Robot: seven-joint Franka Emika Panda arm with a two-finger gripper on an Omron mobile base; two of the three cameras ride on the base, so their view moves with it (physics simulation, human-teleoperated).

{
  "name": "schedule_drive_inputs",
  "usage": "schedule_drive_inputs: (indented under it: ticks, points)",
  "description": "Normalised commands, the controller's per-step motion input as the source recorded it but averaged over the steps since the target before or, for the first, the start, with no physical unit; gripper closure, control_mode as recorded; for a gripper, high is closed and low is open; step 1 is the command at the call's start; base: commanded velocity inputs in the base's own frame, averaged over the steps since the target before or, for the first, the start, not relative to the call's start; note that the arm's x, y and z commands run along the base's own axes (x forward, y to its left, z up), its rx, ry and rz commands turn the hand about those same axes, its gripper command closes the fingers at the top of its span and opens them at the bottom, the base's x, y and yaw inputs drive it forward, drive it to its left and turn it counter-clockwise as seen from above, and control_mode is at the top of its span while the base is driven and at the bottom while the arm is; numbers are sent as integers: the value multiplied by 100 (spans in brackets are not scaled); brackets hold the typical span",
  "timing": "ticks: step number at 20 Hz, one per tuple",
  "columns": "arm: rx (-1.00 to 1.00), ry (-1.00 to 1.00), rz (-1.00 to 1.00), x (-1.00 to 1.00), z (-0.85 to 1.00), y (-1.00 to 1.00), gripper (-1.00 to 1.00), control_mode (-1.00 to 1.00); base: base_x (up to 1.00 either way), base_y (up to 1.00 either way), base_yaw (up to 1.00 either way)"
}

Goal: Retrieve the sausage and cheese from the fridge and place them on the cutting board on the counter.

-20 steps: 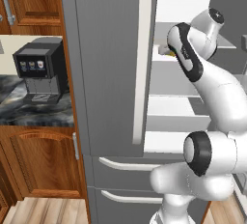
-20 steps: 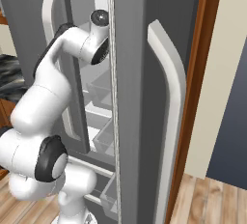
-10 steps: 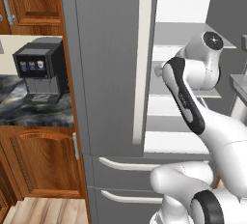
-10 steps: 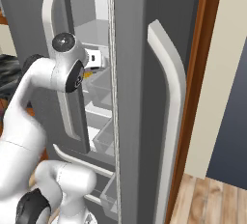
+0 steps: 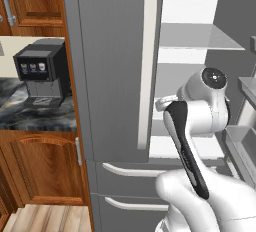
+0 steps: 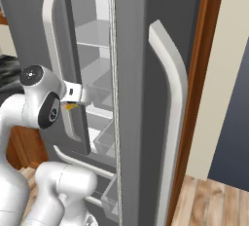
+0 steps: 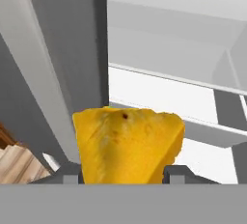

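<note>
Cheese, a small yellow-orange wedge-shaped block [image 7: 128, 146], sits between the two dark finger tips of the end effector [image 7: 123, 172], whose jaws are closed narrowly on it; the wedge's broad face has a small dark speck near its top edge. In the right base view a sliver of the same yellow block [image 6: 71, 106] peeks out at the end effector [image 6: 78, 98], just in front of the open compartment of the tall grey French-door fridge [image 6: 131, 49]. Behind the wedge lie the fridge's white interior shelves [image 7: 193, 107] and grey bins, with the grey door edge rising on the left of the hand view. The left base view shows the white arm bent in front of the open fridge, next to the closed left door with its long white vertical handle [image 5: 146, 66]. Further left, a black coffee machine [image 5: 40, 73] stands on the dark marbled stone bench [image 5: 30, 118] over reddish-brown wooden cabinets [image 5: 42, 168].
</note>
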Motion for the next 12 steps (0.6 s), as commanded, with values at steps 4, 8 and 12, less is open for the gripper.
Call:
schedule_drive_inputs:
  ticks: [4, 8, 12]
  points:
    - [5, 6, -1, -83, -74, 8, 100, -100, 0, 0, 0]
    - [8, 17, -6, -53, -82, 7, 100, -100, 0, 0, 0]
    - [9, 22, -8, -31, -60, 12, 100, -100, 0, 0, 0]
